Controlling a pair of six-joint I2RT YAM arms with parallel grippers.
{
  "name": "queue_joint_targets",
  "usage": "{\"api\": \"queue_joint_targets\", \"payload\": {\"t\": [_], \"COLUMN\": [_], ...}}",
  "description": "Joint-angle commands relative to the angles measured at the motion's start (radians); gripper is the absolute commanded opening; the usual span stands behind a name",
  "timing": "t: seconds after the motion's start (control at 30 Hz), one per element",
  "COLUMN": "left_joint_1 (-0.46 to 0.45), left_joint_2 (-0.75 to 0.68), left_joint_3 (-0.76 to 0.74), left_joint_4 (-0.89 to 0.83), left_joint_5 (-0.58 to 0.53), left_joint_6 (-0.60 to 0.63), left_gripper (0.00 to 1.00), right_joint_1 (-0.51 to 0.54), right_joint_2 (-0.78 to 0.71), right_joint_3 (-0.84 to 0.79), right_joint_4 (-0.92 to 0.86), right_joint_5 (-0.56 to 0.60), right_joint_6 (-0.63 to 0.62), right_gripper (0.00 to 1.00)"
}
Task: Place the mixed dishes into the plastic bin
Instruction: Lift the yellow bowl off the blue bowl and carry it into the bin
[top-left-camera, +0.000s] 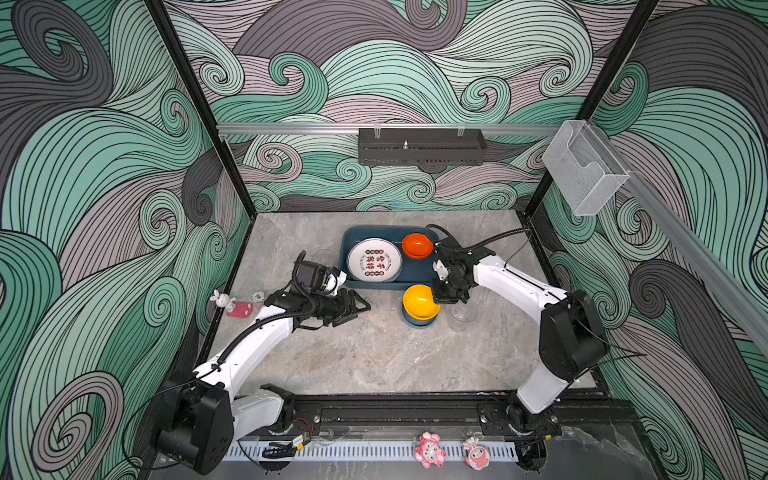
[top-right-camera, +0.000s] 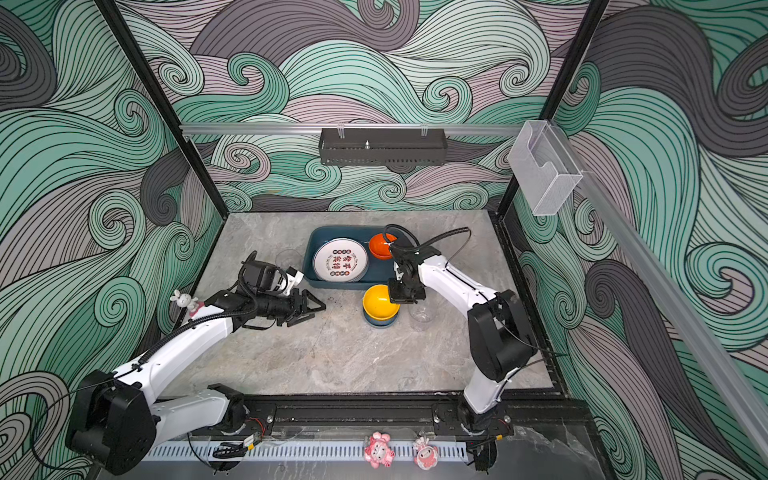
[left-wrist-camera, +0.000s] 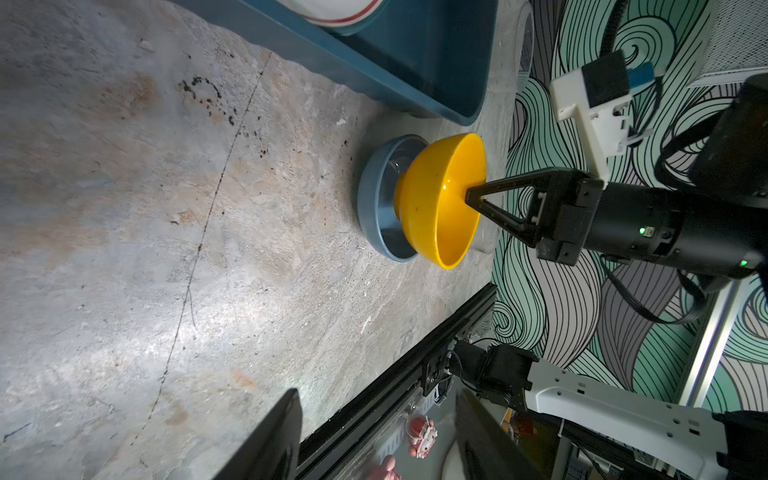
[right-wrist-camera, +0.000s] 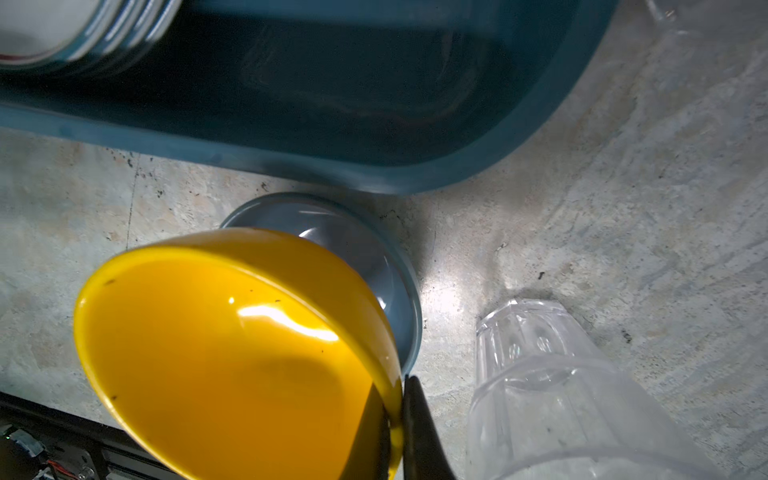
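My right gripper (right-wrist-camera: 397, 415) is shut on the rim of a yellow bowl (right-wrist-camera: 232, 353), holding it tilted just above a blue-grey bowl (right-wrist-camera: 374, 257) that rests on the table. In both top views this pair sits just in front of the dark teal plastic bin (top-left-camera: 374, 285). Inside the bin lie a printed white plate (top-left-camera: 374, 259) and an orange bowl (top-left-camera: 417, 245). One clear tumbler (top-left-camera: 462, 318) stands right of the bowls. Another clear tumbler (top-left-camera: 324, 255) stands left of the bin. My left gripper (top-left-camera: 360, 311) hovers open and holds nothing, left of the bowls.
A pink toy figurine (top-left-camera: 232, 305) sits at the table's left edge and two more (top-left-camera: 430, 451) on the front rail. A black perforated tray (top-left-camera: 422, 147) hangs on the back wall. A white wire-mesh holder (top-left-camera: 584, 166) is mounted at the right.
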Motion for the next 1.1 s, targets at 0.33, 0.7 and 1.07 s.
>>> {"api": "queue_joint_targets", "payload": {"t": [0.33, 0.7, 1.07], "left_joint_1": [-0.007, -0.006, -0.005], "left_joint_2": [-0.005, 0.014, 0.024], "left_joint_3": [0.073, 0.11, 0.119], "left_joint_4": [-0.035, -0.046, -0.052], "left_joint_5": [-0.061, -0.081, -0.077], "left_joint_6": [0.0, 0.003, 0.0], "left_gripper": [0.62, 0.63, 0.63], "right_joint_1": [-0.017, -0.075, -0.147], "right_joint_2": [0.012, 0.135, 0.34], "right_joint_3": [0.203, 0.389, 0.695], "right_joint_4": [-0.08, -0.118, -0.194], "right_joint_5": [0.025, 0.017, 0.03], "right_joint_6": [-0.037, -0.031, -0.025], "right_gripper": [0.0, 0.0, 0.0]}}
